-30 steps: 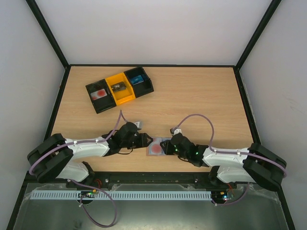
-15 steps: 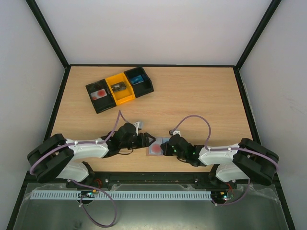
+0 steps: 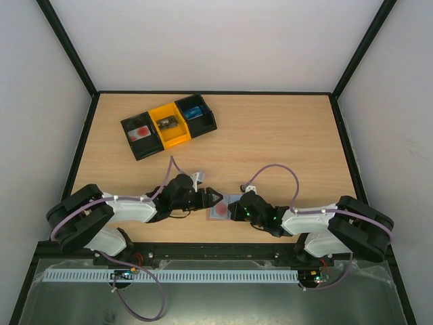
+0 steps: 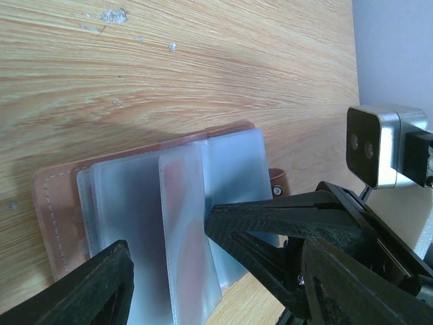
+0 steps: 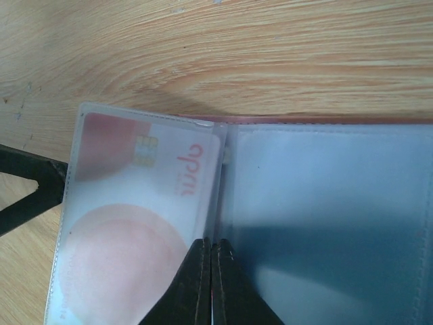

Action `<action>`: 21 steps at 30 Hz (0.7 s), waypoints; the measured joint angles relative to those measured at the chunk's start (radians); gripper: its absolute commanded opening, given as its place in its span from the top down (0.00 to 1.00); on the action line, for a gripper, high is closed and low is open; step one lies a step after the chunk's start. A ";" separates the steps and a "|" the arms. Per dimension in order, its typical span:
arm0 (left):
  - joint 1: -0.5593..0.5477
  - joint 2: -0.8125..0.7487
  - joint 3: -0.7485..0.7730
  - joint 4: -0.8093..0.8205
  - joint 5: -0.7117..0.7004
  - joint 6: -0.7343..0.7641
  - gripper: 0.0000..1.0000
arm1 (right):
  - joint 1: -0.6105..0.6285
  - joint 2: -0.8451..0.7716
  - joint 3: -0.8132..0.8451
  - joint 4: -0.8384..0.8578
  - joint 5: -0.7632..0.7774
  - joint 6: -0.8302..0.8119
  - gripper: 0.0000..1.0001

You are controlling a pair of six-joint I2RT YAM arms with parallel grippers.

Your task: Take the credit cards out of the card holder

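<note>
The brown card holder lies open on the table near the front edge, its clear sleeves fanned out. One sleeve holds a white credit card with red circles and a chip, which the top view shows as a credit card. My left gripper is open, its fingers either side of an upright sleeve at the holder's left end. My right gripper is shut, its tips at the fold between the card's sleeve and an empty sleeve. Whether it pinches plastic is unclear.
A row of three bins, black, yellow and black, stands at the back left. The left bin holds a red-and-white card. The table's front edge runs close in front of the holder, and dark frame rails border the sides.
My left gripper has opened wider and stayed beside the holder. My right gripper has closed fully and shifted slightly left over the sleeves.
</note>
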 measured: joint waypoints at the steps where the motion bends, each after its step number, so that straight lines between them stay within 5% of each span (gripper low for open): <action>1: 0.000 0.006 -0.001 0.008 0.003 -0.002 0.32 | 0.000 0.000 0.000 0.002 0.000 0.001 0.98; 21: 0.000 0.060 -0.001 0.118 0.075 -0.034 0.39 | 0.000 -0.013 -0.017 0.021 0.005 0.008 0.92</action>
